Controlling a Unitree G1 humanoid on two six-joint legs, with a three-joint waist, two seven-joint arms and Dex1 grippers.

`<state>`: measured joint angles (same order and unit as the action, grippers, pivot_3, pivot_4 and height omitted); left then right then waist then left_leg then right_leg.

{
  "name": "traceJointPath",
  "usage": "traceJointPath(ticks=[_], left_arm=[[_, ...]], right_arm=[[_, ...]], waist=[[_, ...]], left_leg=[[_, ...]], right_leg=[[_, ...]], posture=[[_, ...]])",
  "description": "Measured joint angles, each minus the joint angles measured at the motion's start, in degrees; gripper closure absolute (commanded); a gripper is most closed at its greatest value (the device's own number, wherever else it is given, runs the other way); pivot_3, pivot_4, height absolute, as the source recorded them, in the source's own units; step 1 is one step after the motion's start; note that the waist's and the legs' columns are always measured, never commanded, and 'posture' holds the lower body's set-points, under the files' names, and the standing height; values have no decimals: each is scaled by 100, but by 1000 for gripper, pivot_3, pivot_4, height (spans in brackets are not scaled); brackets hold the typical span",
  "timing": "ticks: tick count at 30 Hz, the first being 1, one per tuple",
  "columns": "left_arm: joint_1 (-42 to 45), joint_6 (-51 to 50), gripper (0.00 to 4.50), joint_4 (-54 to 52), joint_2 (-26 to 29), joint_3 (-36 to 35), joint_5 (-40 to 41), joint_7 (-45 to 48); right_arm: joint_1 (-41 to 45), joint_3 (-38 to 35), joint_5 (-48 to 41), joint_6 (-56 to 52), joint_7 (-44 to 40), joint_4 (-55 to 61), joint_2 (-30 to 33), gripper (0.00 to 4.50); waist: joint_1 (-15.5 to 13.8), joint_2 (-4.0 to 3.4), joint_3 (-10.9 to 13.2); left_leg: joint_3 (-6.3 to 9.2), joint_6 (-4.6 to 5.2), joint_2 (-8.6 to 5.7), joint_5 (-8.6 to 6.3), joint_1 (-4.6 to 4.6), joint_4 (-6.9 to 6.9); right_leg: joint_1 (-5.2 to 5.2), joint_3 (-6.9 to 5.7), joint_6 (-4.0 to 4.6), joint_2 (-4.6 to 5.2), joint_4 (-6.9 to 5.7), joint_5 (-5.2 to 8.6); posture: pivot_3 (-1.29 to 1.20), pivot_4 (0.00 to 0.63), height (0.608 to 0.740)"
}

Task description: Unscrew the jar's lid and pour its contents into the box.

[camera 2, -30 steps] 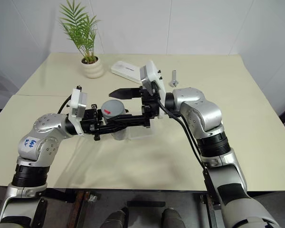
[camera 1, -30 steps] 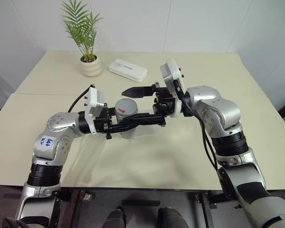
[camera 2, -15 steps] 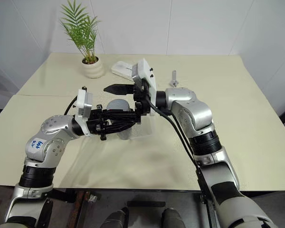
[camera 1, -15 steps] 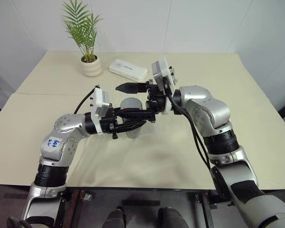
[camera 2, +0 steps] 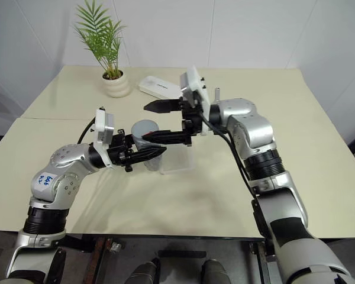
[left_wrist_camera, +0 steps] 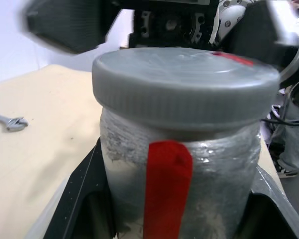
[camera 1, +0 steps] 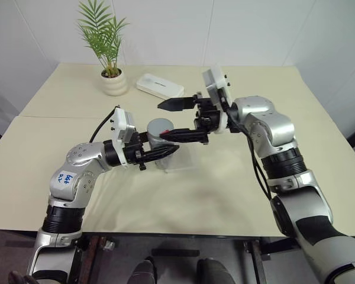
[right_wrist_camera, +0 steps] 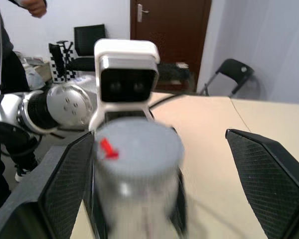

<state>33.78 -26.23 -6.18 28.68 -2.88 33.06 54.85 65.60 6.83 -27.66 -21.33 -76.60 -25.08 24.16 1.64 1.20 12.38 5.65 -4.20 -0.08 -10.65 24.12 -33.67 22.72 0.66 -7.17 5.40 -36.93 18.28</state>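
My left gripper (camera 1: 165, 146) is shut on the jar (camera 1: 160, 144) and holds it upright well above the table. The jar is greyish, with a red strip (left_wrist_camera: 167, 191) down its side. The grey lid (left_wrist_camera: 185, 88) sits on the jar, a red mark (right_wrist_camera: 107, 148) at its edge. My right gripper (camera 1: 163, 121) is open and reaches in from the right, and the lid lies between its two fingers (right_wrist_camera: 268, 172). The box (camera 2: 177, 160) of clear plastic rests on the table lower than the jar. The contents are hidden behind the jar's cloudy wall.
A white plant pot (camera 1: 113, 83) with a palm and a white oblong case (camera 1: 158, 87) stand at the back of the table (camera 1: 272, 89). A small metal tool (camera 2: 216, 96) lies behind my right arm. A person (right_wrist_camera: 2, 59) stands at the near side of the table.
My right gripper has drawn back to the right, still open, after reaching further left over the jar half a second ago. The left gripper keeps the jar in place.
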Motion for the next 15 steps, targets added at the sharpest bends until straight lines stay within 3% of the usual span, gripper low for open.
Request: traceJointPath(ticks=[3,8,15], left_arm=[[-34,28,2493,-244,-30,-17,110,86],[-41,51,2493,-308,-53,-40,136,100],[-66,51,2493,-305,-14,-53,135,115]], right_arm=[[-4,-158,188,-79,-27,-501,426,64],[-39,-351,163,-311,-181,-607,609,64],[-132,-488,-418,-1133,55,743,61,64]], waist=[[-11,1,1],[59,-1,2],[68,-3,2]], left_leg=[[-1,0,-1,0,2,1],[-5,0,3,0,-3,6],[-3,0,3,0,-2,4]], right_leg=[[-1,1,0,0,6,0],[1,4,0,-3,3,0],[1,5,0,-2,1,0]], posture=[[0,150,740],[0,150,740],[0,150,740]])
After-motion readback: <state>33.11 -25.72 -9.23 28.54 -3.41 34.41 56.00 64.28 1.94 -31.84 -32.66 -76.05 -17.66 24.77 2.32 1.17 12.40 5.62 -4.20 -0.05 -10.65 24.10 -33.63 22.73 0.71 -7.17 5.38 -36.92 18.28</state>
